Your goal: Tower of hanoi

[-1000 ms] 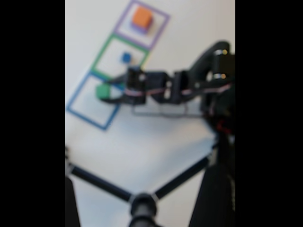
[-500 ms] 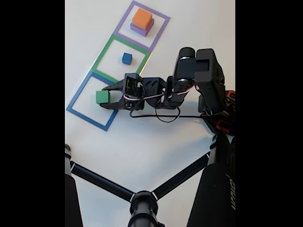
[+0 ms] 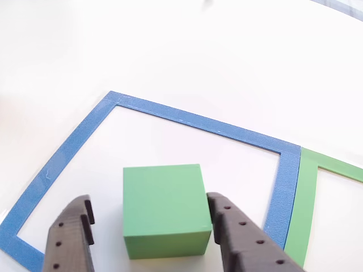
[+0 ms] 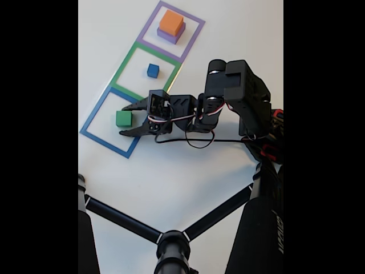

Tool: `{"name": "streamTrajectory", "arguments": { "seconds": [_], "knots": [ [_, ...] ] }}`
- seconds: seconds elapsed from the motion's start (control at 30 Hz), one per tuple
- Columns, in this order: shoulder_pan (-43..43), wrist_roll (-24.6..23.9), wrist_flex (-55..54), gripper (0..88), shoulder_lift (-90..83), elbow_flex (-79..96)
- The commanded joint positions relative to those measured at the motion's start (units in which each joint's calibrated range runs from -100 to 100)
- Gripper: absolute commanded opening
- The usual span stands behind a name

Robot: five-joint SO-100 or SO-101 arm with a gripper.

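Fixed view: wide-spread pincer (image 4: pixel 126 119) flanks matte green cube (image 4: pixel 124 118) inside blue square (image 4: pixel 91 121).

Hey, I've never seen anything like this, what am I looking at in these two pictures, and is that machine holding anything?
This is a small black robot arm on a white table. Its end is a gripper, two fingers that pinch things.

The fixed view looks down from above on the whole scene. The other view is a close-up from near the gripper, whose two dark fingers show at the bottom edge.

Three taped squares lie in a row on the table. The blue square holds a green cube. The green square holds a small blue cube. The purple square holds an orange block stacked on a purple block.

Nothing is held. The gripper is open, its fingers either side of the green cube, which sits on the table.
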Motion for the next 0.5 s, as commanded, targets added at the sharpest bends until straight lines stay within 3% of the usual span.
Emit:
{"name": "streamTrajectory", "arguments": {
  "seconds": [0.0,0.13,0.3,0.47],
  "knots": [
    [-0.03,0.72,0.25,24.2,-4.91,0.3],
    [1.02,0.72,9.32,23.5,-17.27,3.58],
    [4.28,0.72,31.27,20.0,-41.17,8.67],
    [9.08,0.72,54.67,10.9,-65.15,11.85]
  ]
}}
